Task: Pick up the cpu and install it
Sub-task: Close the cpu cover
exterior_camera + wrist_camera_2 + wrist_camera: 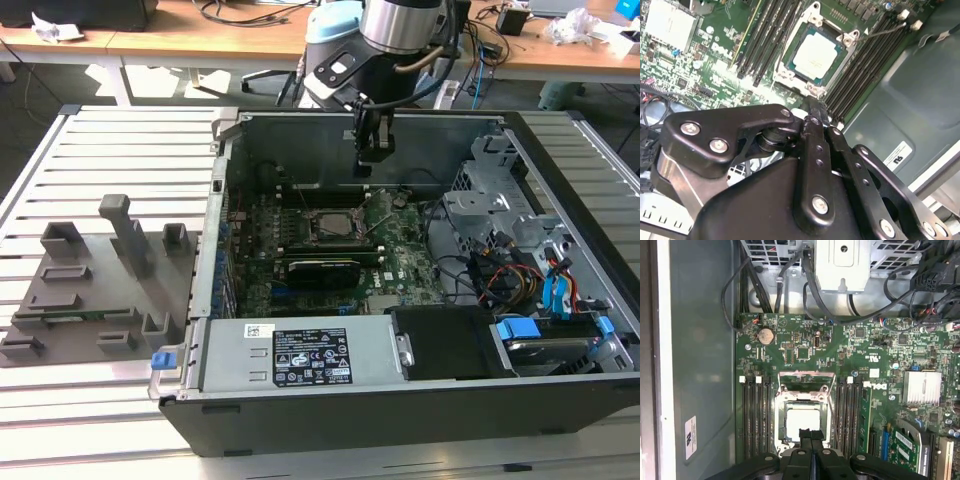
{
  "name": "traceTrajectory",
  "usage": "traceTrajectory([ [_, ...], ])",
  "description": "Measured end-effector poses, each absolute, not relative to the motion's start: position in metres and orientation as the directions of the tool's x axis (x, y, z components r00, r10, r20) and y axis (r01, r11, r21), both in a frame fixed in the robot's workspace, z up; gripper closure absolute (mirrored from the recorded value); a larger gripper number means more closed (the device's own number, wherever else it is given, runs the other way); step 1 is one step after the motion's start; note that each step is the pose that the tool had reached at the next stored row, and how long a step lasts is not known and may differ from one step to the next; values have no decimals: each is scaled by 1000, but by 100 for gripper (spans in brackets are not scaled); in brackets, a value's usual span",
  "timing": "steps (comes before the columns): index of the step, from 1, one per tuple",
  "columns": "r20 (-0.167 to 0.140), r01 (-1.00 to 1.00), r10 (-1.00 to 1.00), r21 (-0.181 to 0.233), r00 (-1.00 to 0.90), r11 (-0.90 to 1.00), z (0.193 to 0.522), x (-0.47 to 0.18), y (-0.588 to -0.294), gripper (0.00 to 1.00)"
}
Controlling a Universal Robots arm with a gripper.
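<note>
The gripper [365, 168] hangs above the motherboard [400, 260] inside the open case [420, 400], near the socket. Its two fingers [804, 439] are pressed together with no gap between them, and they hold nothing. The cpu [335, 228] lies flat in the socket frame [777, 415], between the two groups of memory slots [755, 420]. In both wrist views its silver top is seen apart from the fingertips, not touching them. A grey tray [90, 290] lies on the slatted table [120, 140], at the exterior view's left of the case
</note>
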State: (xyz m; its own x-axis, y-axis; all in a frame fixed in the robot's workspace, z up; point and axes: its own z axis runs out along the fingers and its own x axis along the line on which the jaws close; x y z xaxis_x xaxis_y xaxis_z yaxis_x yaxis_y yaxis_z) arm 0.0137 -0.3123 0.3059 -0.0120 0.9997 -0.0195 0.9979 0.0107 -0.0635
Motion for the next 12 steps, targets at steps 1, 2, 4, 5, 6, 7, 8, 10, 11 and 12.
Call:
traceTrajectory([
  [1,-19,998,1000,-63,-12,11,306,18,-312,89],
  [2,-20,998,1000,-64,-12,11,306,22,-312,89],
  [4,-19,998,1000,-64,-12,11,306,34,-312,89],
  [5,-19,998,1000,-65,-12,11,306,40,-312,89],
  [6,-19,998,1000,-65,-12,11,306,43,-312,89],
  [7,-19,998,1000,-65,-12,11,306,46,-312,89],
  [8,-19,998,1000,-66,-12,11,306,54,-312,89],
  [10,-19,998,1000,-67,-12,11,306,64,-312,89],
  [11,-19,998,1000,-68,-12,11,305,69,-312,89],
  [12,-19,997,1000,-71,-12,11,303,72,-312,89],
])
